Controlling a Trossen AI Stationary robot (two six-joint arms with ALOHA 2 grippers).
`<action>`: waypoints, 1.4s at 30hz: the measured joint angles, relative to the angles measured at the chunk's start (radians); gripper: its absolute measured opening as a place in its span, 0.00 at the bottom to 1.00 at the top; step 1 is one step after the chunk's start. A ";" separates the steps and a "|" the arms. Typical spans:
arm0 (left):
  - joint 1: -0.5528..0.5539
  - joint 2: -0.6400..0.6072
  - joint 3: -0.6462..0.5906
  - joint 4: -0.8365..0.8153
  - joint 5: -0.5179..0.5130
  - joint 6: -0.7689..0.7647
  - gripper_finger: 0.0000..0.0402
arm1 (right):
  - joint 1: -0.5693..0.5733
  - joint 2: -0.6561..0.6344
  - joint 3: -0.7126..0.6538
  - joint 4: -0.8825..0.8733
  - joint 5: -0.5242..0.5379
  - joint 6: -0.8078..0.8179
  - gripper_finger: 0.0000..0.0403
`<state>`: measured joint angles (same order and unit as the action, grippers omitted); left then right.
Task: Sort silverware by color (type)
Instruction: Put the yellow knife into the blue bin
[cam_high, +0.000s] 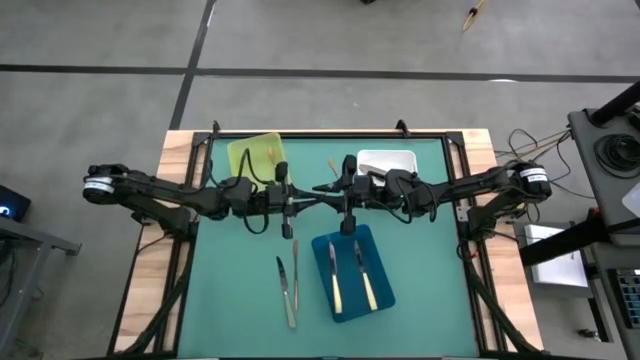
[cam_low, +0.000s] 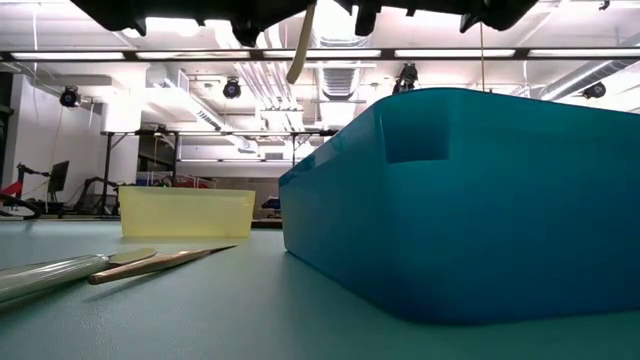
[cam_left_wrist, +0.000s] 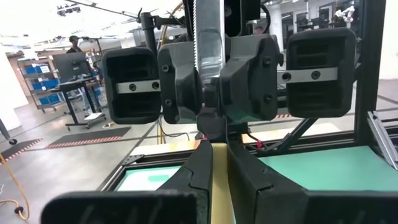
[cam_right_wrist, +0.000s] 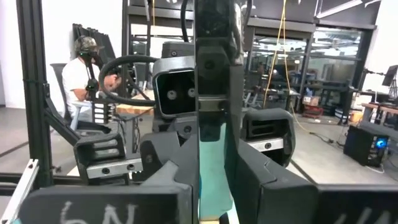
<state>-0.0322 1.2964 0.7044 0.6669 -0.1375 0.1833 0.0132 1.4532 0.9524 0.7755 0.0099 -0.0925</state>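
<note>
Both grippers meet mid-air at the centre of the high view: the left gripper (cam_high: 291, 203) is clenched on a cream-handled knife (cam_left_wrist: 206, 37), and the right gripper (cam_high: 330, 190) is pinching its blade for a handover. Two knives lie in the blue tray (cam_high: 378, 298), two more utensils (cam_high: 287, 289) on the surface lower centre. If the left releases before the right grips firmly, the knife could drop outside the tray.

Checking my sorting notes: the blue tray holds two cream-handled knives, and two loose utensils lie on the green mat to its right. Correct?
No. The high view shows the two slim loose utensils on the green mat to the left of the rectangular blue plastic tray, not its right. It holds two cream-handled knives.
</note>
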 joint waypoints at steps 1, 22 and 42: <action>0.000 0.000 0.000 -0.001 0.000 0.000 0.03 | 0.000 0.000 0.000 -0.004 0.001 0.004 0.12; 0.002 0.001 0.000 0.003 -0.015 -0.014 0.34 | 0.002 -0.006 0.003 -0.030 0.009 0.066 0.12; 0.005 -0.158 0.000 -0.266 -0.214 0.087 0.64 | 0.002 -0.006 0.298 -0.569 0.208 0.075 0.12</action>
<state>-0.0268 1.1381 0.7044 0.4012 -0.3518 0.2706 0.0154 1.4471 1.2499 0.2066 0.2184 -0.0170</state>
